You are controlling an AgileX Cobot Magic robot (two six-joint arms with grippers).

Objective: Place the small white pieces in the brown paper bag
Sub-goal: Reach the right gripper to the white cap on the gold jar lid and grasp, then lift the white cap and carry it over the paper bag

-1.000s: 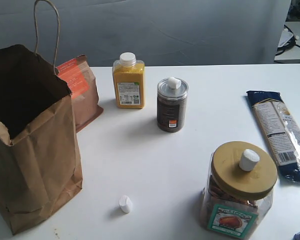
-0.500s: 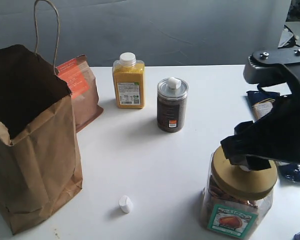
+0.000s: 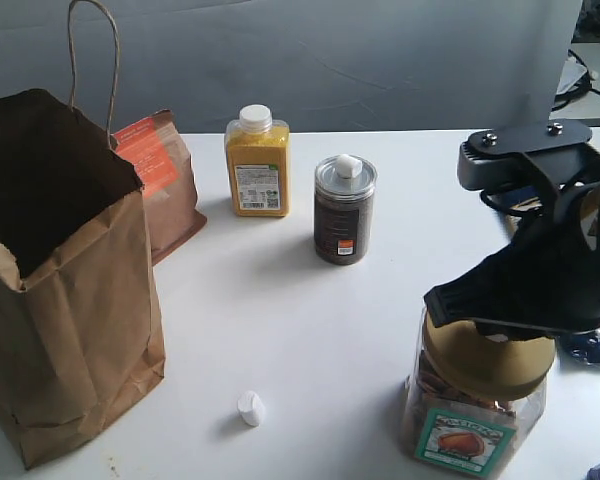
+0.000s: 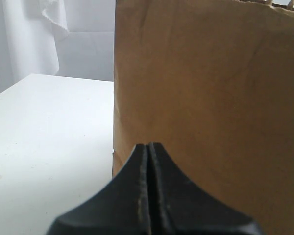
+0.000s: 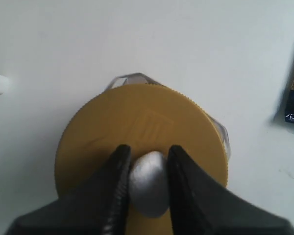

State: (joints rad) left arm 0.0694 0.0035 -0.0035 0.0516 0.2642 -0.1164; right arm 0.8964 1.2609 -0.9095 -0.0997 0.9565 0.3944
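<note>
My right pincer (image 5: 148, 152) is clamped on one soft, white, stubby piece (image 5: 148, 186). It sits on the round yellow lid (image 5: 137, 117) of a clear jar (image 3: 467, 425). A second piece (image 3: 250, 408) lies on its side on the smooth white worktop (image 3: 310, 320), near the bag (image 3: 75, 330). The bag is tall, brown, crinkly paper. It stands open and has a thin cord handle (image 3: 70, 55). My left pincer (image 4: 148, 149) is pressed together, close to the bag's plain paper wall. Farther back, a third piece (image 3: 348, 166) stands on top of a dark round tin (image 3: 342, 220).
</note>
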